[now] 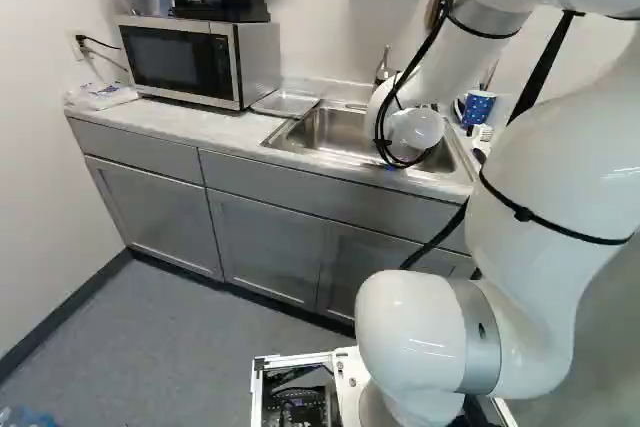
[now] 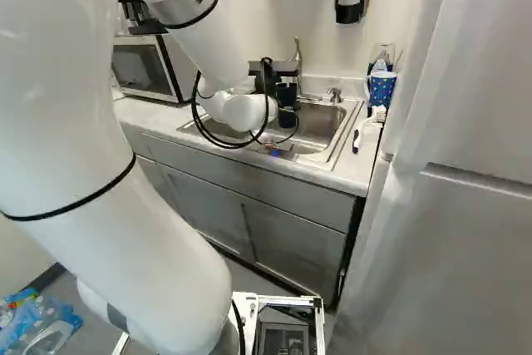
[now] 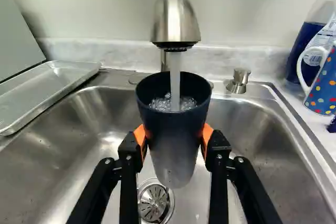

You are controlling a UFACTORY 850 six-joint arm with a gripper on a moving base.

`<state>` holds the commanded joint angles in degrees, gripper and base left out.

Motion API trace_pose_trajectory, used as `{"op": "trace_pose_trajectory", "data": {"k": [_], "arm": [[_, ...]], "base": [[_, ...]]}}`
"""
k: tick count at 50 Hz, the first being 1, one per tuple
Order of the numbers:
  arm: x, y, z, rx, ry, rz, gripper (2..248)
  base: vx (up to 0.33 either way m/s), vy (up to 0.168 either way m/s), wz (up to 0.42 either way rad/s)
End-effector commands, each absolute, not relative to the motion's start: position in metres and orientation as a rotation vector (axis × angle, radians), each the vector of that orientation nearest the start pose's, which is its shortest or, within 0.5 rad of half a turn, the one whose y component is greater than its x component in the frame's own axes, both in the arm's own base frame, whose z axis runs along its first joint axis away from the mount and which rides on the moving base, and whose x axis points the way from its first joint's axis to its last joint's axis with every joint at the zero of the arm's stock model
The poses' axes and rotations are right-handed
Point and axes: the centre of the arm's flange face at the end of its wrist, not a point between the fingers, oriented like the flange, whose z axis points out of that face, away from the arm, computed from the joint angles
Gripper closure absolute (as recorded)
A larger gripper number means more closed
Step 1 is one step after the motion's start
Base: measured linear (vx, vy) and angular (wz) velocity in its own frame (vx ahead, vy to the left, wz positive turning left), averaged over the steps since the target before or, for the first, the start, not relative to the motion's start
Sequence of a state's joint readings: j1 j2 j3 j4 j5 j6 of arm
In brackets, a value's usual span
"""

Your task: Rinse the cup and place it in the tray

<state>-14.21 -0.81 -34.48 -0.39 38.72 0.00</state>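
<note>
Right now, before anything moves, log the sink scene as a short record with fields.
cup: dark, upright, over the sink; cup takes water in the middle of its mouth
pincer: closed on the cup from two sides
faucet: running, directly above the cup
tray: metal, beside the sink near the microwave; cup not on tray
mug: blue, dotted, on the counter past the sink
step: rinsing, it appears

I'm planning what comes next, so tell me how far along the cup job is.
Done: the cup is held between the jaws, mouth up, and the faucet is running above it.
In hand: the rinse, with water streaming into the cup and bubbling inside.
Left: probably emptying the cup, then setting it in the tray beside the sink.
</note>
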Motion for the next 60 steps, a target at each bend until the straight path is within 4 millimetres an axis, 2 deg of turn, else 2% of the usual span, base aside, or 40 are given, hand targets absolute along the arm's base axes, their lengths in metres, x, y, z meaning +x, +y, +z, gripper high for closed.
{"op": "trace_pose_trajectory", "data": {"k": [13, 47, 60], "arm": [[0.440, -0.102, 0.455, -2.634, 0.292, -1.927, 129], [0.447, -0.054, 0.455, -2.590, 0.145, -1.895, 129], [0.452, -0.035, 0.465, -2.551, 0.089, -1.910, 129]], "base": [[0.000, 0.000, 0.000], [0.000, 0.000, 0.000], [0.000, 0.000, 0.000]]}}
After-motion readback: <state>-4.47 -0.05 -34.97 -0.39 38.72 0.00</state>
